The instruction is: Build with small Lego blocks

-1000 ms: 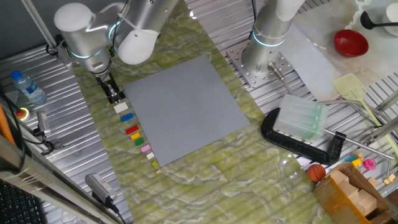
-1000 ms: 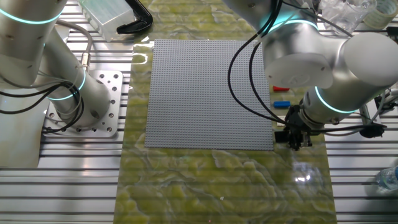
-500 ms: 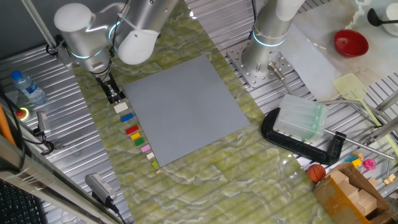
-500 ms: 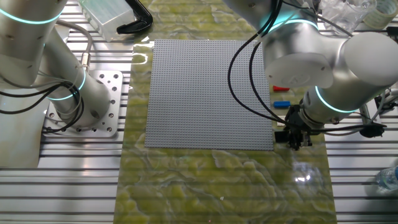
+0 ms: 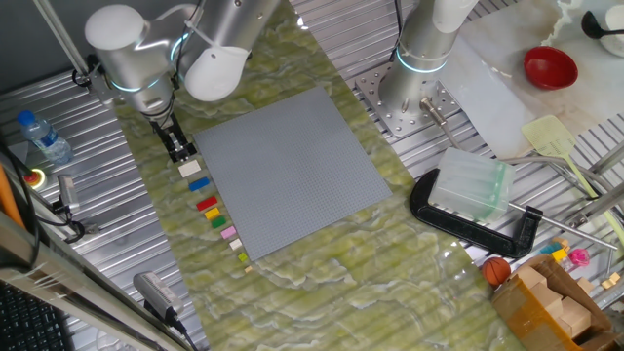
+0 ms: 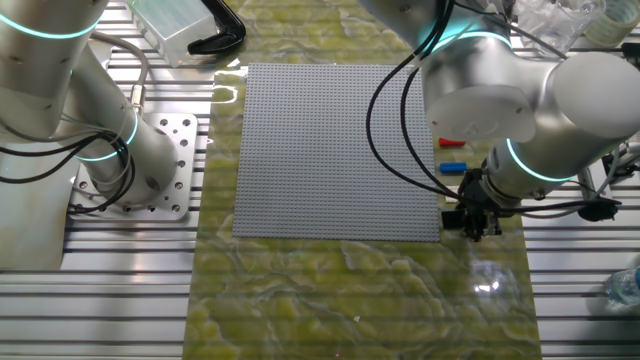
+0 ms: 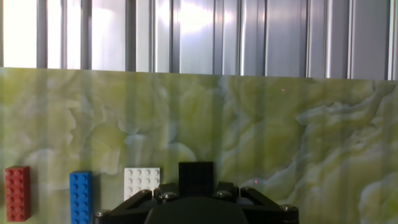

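Note:
My gripper (image 5: 179, 148) stands low at the far end of a row of small Lego blocks, left of the grey baseplate (image 5: 292, 166). The row runs from a white block (image 5: 189, 168) through blue (image 5: 198, 183), red (image 5: 206, 204), yellow (image 5: 214, 220) and pink (image 5: 229, 233). In the hand view a black block (image 7: 196, 169) sits in the gripper (image 7: 196, 182), with the white block (image 7: 142, 179), the blue block (image 7: 81, 194) and the red block (image 7: 17, 191) to its left. The jaws look shut on the black block; the fingers merge with it. The other fixed view shows the gripper (image 6: 470, 224) beside the baseplate's corner.
A second arm's base (image 5: 414, 93) stands behind the baseplate. A black clamp holding a clear box (image 5: 473, 195), a red bowl (image 5: 550, 66), a water bottle (image 5: 44, 136) and a box of clutter (image 5: 556, 292) lie around the marbled mat.

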You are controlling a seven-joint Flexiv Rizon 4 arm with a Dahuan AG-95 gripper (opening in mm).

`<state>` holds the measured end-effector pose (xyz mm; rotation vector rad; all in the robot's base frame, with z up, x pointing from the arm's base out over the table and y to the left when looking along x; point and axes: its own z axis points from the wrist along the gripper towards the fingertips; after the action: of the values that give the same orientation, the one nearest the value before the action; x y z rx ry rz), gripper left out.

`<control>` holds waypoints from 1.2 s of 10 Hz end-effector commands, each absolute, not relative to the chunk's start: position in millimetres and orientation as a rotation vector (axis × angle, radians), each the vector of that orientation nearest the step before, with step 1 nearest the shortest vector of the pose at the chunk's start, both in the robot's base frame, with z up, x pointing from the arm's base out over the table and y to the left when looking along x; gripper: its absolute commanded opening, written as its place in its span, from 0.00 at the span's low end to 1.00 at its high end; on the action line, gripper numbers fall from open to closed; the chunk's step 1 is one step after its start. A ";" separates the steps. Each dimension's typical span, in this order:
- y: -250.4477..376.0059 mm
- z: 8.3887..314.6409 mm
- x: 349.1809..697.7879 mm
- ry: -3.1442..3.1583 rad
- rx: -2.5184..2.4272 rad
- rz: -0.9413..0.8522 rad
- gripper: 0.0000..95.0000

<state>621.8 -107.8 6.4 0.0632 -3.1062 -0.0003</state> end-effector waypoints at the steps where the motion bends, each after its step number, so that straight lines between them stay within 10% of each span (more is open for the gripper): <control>1: -107.7 6.4 621.2 -3.106 0.062 0.001 0.20; 5: -108.2 6.7 619.3 -3.109 0.065 0.001 0.20; 6: -108.2 6.8 619.2 -3.110 0.064 0.001 0.00; 12: -101.2 26.9 623.3 -3.110 0.027 0.009 0.00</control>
<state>623.9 -101.1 28.5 0.0272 -3.1086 0.0090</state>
